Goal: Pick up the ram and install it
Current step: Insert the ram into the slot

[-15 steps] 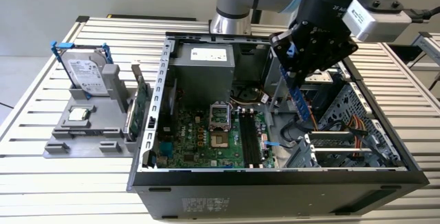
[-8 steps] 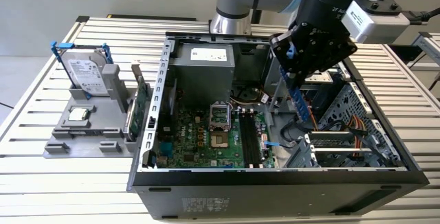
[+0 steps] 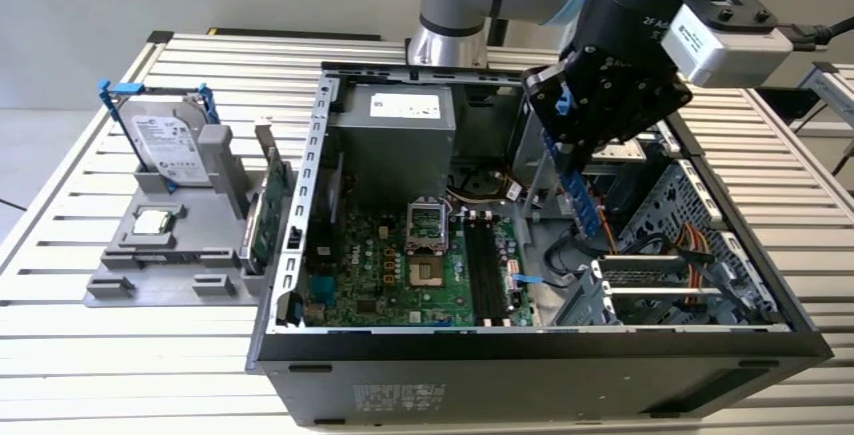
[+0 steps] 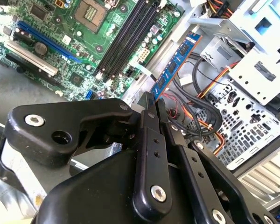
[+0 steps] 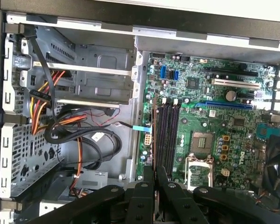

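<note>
My gripper hangs inside the open computer case, shut on the ram. The ram is a long narrow board with dark chips that looks blue, and it points down from the fingers. In the second wrist view the ram reaches out from the gripper over the metal edge beside the motherboard. In the first wrist view the ram shows edge-on ahead of the gripper, just beside the black memory slots. Those memory slots lie below the stick, toward the exterior view's left, and look empty.
A grey holder at the exterior view's left carries a hard drive, a green expansion card and a small chip. The power supply, the drive cage and orange and black cables crowd the case.
</note>
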`<state>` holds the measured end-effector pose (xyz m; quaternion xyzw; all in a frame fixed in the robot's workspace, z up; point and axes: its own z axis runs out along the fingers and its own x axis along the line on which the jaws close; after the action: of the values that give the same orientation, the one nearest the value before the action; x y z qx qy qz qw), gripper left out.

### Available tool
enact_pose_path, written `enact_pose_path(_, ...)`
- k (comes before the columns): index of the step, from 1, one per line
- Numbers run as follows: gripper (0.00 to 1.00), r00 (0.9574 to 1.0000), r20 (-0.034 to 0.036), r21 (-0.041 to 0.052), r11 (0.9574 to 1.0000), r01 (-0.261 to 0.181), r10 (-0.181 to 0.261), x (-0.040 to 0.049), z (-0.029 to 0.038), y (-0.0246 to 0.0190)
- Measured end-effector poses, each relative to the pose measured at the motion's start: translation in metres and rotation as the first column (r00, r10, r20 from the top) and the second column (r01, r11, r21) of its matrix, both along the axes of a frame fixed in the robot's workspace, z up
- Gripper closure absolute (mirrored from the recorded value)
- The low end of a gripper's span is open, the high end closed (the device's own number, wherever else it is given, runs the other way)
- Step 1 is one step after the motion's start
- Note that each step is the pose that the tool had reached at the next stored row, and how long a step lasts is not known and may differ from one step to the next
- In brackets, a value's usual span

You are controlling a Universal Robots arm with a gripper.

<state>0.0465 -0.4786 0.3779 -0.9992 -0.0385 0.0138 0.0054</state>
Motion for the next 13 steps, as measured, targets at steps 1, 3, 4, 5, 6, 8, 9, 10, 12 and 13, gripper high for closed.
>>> enact_pose_path(1,1.00,1.0000,0.0000,0.0001,1.0000,0.000,0.000,0.0000,-0.0001,0.0000)
enact_pose_path(3,1.00,0.9996,-0.0001,0.0002,0.9996,0.028,-0.028,0.0000,-0.0005,0.0000)
enact_pose_path(4,1.00,0.9989,0.0000,0.0001,0.9989,0.046,-0.046,0.0000,-0.0006,0.0000)
enact_pose_path(5,1.00,0.9979,0.0000,0.0001,0.9979,0.065,-0.065,0.0000,-0.0008,0.0000)
enact_pose_path(6,1.00,0.9966,0.0000,0.0000,0.9966,0.083,-0.083,0.0000,-0.0009,0.0000)
enact_pose_path(8,1.00,0.9930,0.0000,0.0001,0.9930,0.119,-0.119,0.0000,-0.0011,0.0000)
enact_pose_path(9,1.00,0.9907,0.0000,0.0002,0.9907,0.136,-0.136,0.0000,-0.0012,0.0000)
enact_pose_path(10,1.00,0.9878,0.0000,0.0002,0.9878,0.156,-0.156,0.0000,-0.0013,0.0000)
enact_pose_path(12,1.00,0.9817,0.0000,0.0001,0.9817,0.190,-0.190,0.0000,-0.0015,0.0000)
enact_pose_path(13,1.00,0.9778,0.0000,0.0002,0.9778,0.209,-0.209,0.0000,-0.0017,0.0000)
